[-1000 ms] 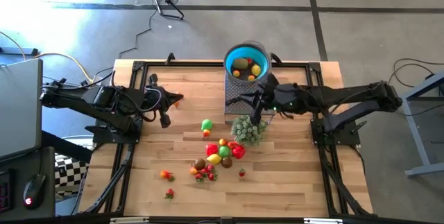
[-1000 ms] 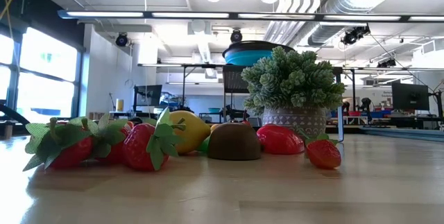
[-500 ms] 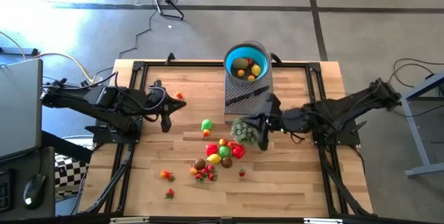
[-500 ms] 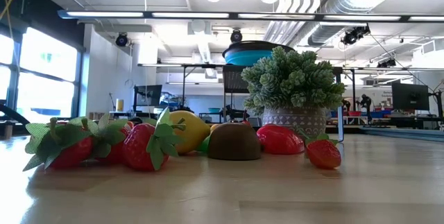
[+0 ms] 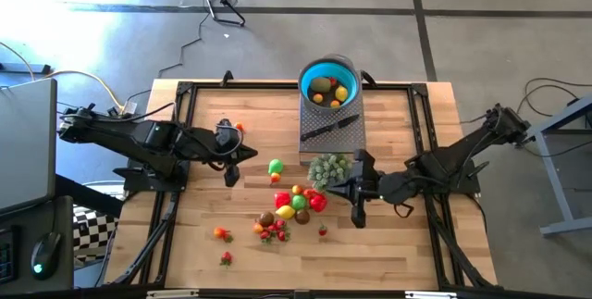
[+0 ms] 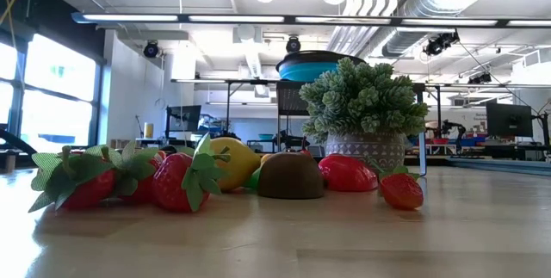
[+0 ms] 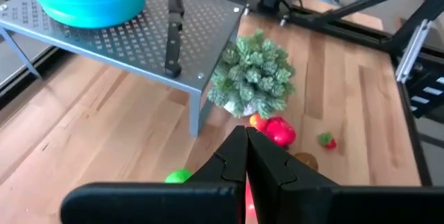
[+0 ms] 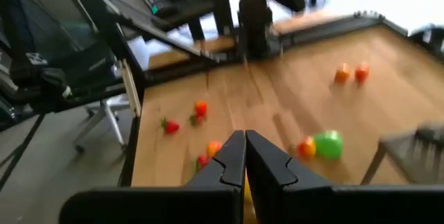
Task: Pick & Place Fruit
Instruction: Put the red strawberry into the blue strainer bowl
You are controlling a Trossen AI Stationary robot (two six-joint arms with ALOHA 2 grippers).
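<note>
Small toy fruits (image 5: 296, 202) lie in a cluster on the wooden table, among them a lemon (image 6: 232, 162), a brown one (image 6: 291, 177) and strawberries (image 6: 172, 179). A green fruit (image 5: 276, 166) and an orange one (image 5: 239, 127) lie apart, and a few more sit in the blue bowl (image 5: 305, 77). My left gripper (image 5: 242, 155) hovers left of the green fruit, shut and empty, as its wrist view (image 7: 246, 148) shows. My right gripper (image 5: 335, 191) hangs just right of the cluster, also shut and empty (image 8: 244, 154).
The bowl stands on a perforated metal rack (image 5: 331, 128) at the far side, with a black-handled knife (image 7: 172, 33) lying on it. A pale green bushy plant (image 5: 328, 169) sits in front of the rack. Loose strawberries (image 5: 222, 234) lie toward the near edge. Black frame rails line the table.
My right gripper has drawn back from over the rack, past the plant, toward the near edge, and now hangs beside the fruit cluster. My left gripper has moved right and slightly nearer, toward the green fruit. No fruit has moved.
</note>
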